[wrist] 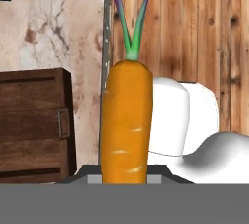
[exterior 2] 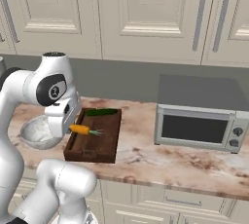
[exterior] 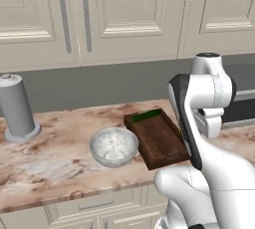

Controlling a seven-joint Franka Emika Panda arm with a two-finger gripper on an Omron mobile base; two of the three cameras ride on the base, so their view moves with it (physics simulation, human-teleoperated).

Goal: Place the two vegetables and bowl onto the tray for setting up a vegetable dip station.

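A: Finger state?
B: Gripper [exterior 2: 73, 128] clamped narrow on the carrot [exterior 2: 80, 129], which projects beyond the fingertips, in front of the tray [exterior 2: 111, 146].
A: Remaining items?
B: Green vegetable [exterior 2: 101, 112] on the tray's far end; bowl [exterior 2: 34, 135] beside the tray.

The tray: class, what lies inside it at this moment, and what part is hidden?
Inside the tray a dark-green vegetable lies along its far end. The carrot hangs in front of it, held by the end effector. The arm hides part of the tray's right side in the left base view.

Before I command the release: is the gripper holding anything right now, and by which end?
Yes: the gripper holds the carrot by its blunt root end, leafy top pointing away, in front of the tray.
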